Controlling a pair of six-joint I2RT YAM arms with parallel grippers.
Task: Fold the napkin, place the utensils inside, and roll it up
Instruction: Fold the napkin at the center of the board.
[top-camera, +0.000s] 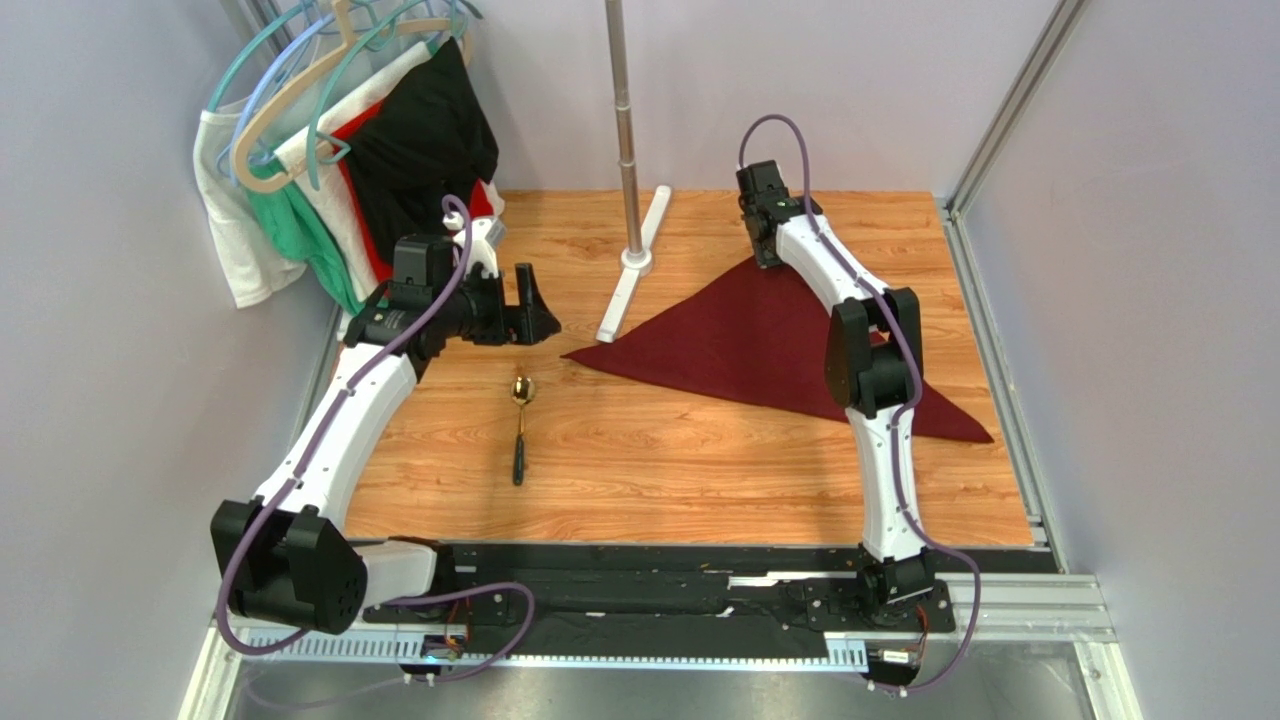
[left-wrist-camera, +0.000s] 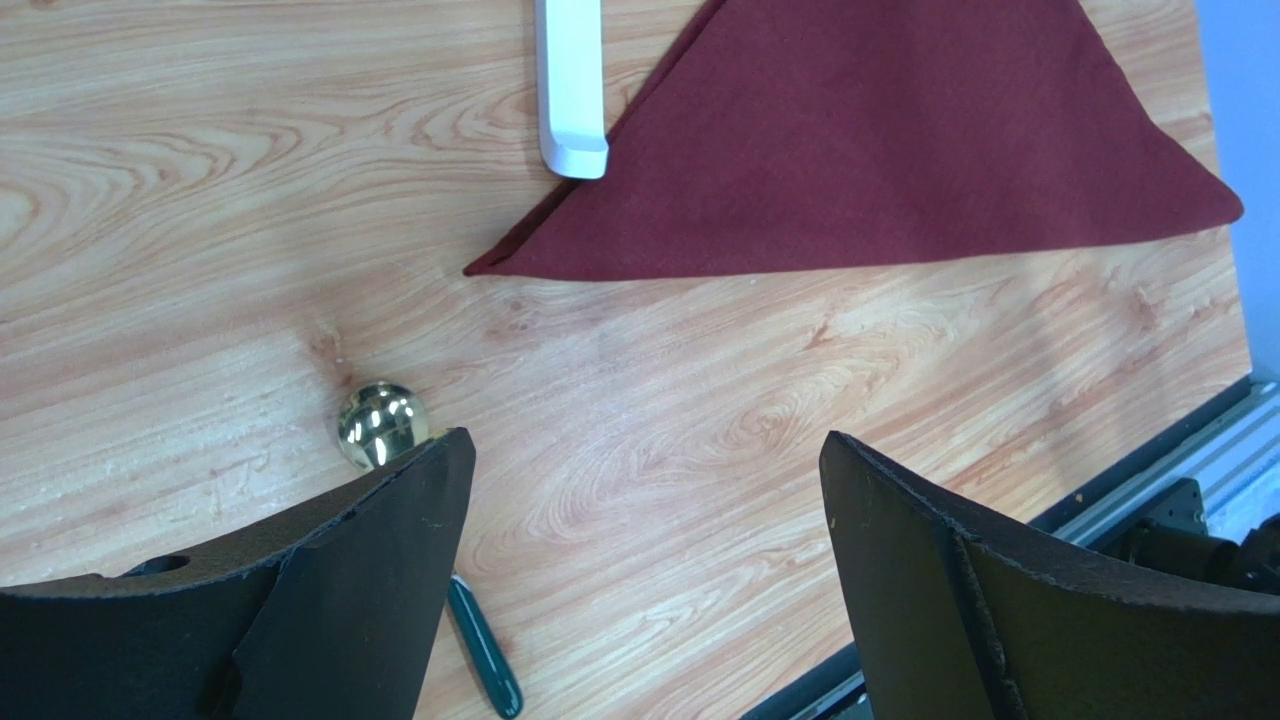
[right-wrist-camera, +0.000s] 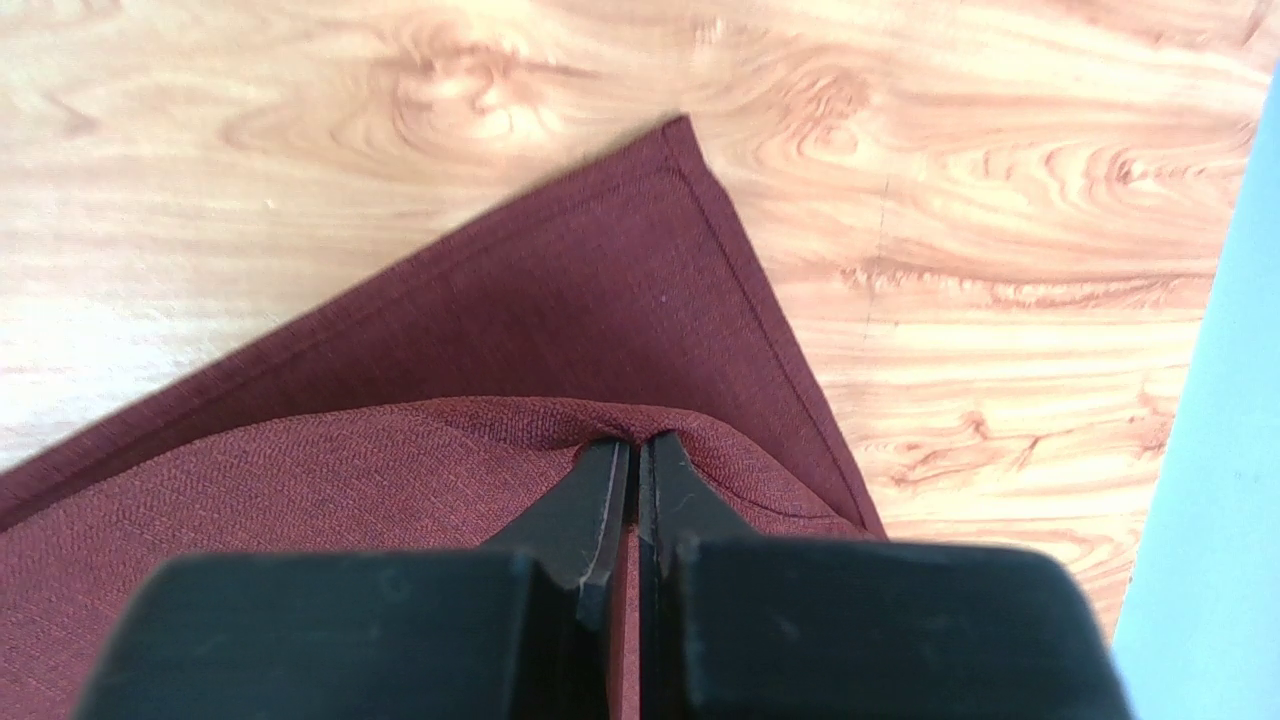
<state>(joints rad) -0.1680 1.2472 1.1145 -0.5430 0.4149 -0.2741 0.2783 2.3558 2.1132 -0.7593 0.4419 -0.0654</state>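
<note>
While the napkin (top-camera: 736, 338) lies on the wooden table (top-camera: 676, 465) as a flat maroon triangle, its long edge towards the arms, the right gripper (right-wrist-camera: 634, 450) has its jaws pressed together on a pinch of the upper cloth layer at the far corner. The corner of the layer beneath shows just beyond the pinch. The left gripper (left-wrist-camera: 643, 444) hangs over the table with its jaws wide apart, holding nothing. The spoon (top-camera: 520, 428) lies on bare wood to the left of the napkin, apart from it and near the left gripper, with its gold bowl pointing away from the arms. Folding appears to be the step in hand, as the top corner is not yet laid flat. The next move likely calls for setting that corner down on the one beneath and releasing it, then fetching the spoon
</note>
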